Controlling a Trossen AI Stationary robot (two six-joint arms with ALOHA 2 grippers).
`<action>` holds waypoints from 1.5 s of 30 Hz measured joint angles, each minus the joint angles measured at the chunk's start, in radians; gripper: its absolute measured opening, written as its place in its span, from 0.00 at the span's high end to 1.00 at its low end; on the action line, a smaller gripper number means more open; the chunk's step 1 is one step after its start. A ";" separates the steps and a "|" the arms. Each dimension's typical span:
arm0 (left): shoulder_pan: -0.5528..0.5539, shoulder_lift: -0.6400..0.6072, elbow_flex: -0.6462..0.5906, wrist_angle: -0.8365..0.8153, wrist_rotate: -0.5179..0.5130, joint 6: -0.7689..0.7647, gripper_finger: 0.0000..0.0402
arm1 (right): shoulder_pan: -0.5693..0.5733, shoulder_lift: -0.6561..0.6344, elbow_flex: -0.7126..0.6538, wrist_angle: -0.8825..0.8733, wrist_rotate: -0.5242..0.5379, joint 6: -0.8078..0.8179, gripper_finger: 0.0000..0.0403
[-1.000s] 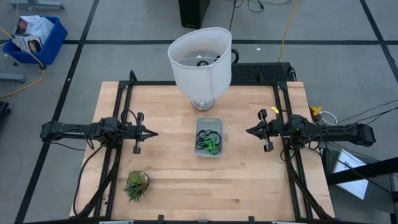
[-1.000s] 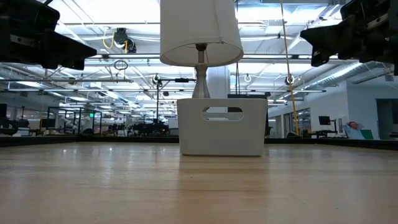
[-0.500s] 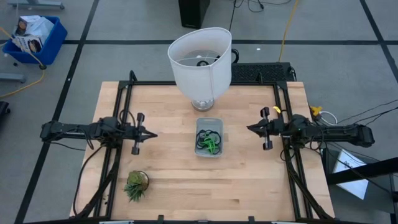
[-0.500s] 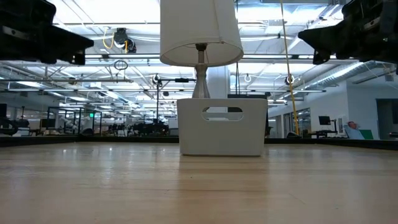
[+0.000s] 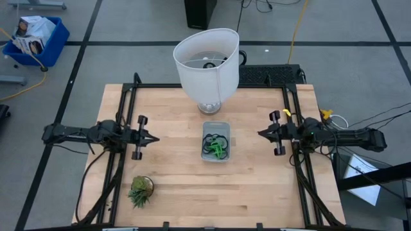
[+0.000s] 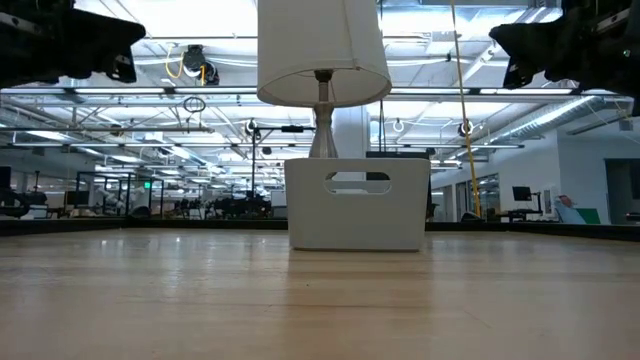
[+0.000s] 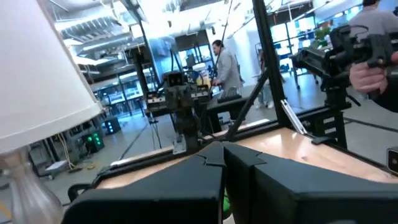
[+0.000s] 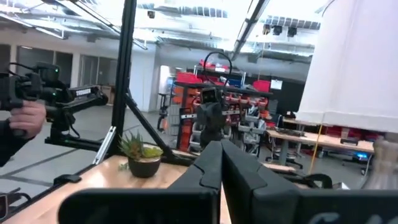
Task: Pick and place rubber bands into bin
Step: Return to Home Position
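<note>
The pale bin stands on the table's middle, in front of the lamp; in the low view it shows as a white box with a handle slot. Dark and light green rubber bands lie tangled inside it. My left gripper is shut and empty, held high left of the bin, its fingertips pointing at it; it also shows in its wrist view. My right gripper is shut and empty, held high right of the bin, also seen in its wrist view.
A big white lampshade on a lamp foot stands just behind the bin. A small potted plant sits at the near left. Black frame rails run along the table's left and right sides. A person stands in the room beyond.
Both arms have risen a little. Both stay shut. The bin and the bands have kept still.
</note>
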 joint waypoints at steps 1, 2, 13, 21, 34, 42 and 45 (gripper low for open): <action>-0.005 0.000 0.000 0.000 -0.012 -0.002 1.00 | 0.000 0.000 0.000 -0.008 0.001 0.002 1.00; -0.008 0.000 0.000 -0.011 -0.029 -0.009 1.00 | 0.000 0.000 0.000 -0.026 0.004 0.002 1.00; -0.014 0.000 0.000 -0.271 -0.067 -0.089 1.00 | -0.001 0.000 0.000 -0.184 0.035 0.018 1.00; -0.014 0.001 0.000 -0.312 -0.069 -0.118 0.98 | -0.001 0.001 0.000 -0.212 0.035 0.078 1.00; -0.014 0.001 0.000 -0.345 -0.128 -0.129 0.95 | 0.000 0.002 0.000 -0.219 0.034 0.079 1.00; -0.014 0.001 0.000 -0.345 -0.128 -0.149 0.95 | 0.000 0.002 0.000 -0.219 0.034 0.079 1.00; -0.014 0.001 0.000 -0.345 -0.128 -0.149 0.95 | 0.000 0.002 0.000 -0.219 0.034 0.079 1.00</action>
